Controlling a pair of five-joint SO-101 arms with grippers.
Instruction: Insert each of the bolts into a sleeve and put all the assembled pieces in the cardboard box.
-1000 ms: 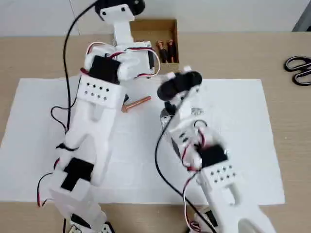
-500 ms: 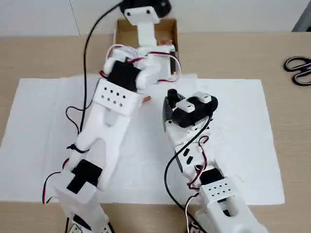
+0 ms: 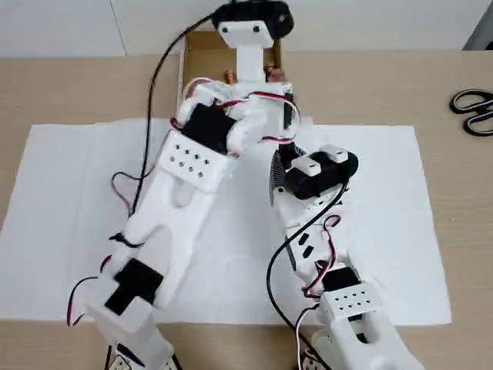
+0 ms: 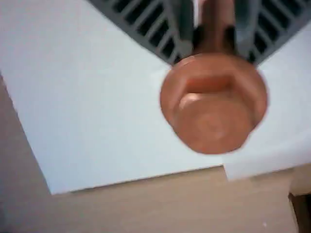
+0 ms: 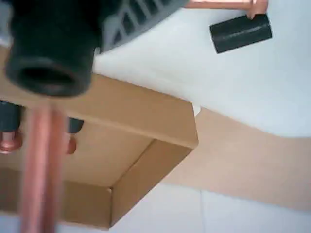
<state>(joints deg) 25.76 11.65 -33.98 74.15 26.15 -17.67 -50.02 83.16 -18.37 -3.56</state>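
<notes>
Currently the step looks like mating bolt to sleeve in mid-air, at the near edge of the cardboard box (image 3: 202,42). The left end effector (image 4: 213,24) is closed on the shank of a copper bolt (image 4: 214,104), hex head facing its wrist cam, jaws pinching right behind the head. The right end effector (image 5: 68,22) is clamped round a black sleeve (image 5: 48,60), bore mouth open toward its own cam. A copper shank (image 5: 39,170) runs just beside that mouth, probably the left arm's bolt, tho the view is too blurred to say whether the tip has entered the bore. To do it well, get the axes collinear first, i.e. fix the angle before closing the gap, since a tilted shank would likely catch on the sleeve rim and twist in the grip. Hold one arm fixed (sleeve side seems the better pick) & feed w/ the other only, slowly, along the shank's own line. Don't loosen either grip until the head seats vs. the sleeve end. The box already holds assembled pieces (image 5: 9,138), so the drop should go to a bare part of its floor. A spare bolt (image 5: 223,5) and spare sleeve (image 5: 240,33) lie just beside each other on the white paper (image 5: 160,73).
</notes>
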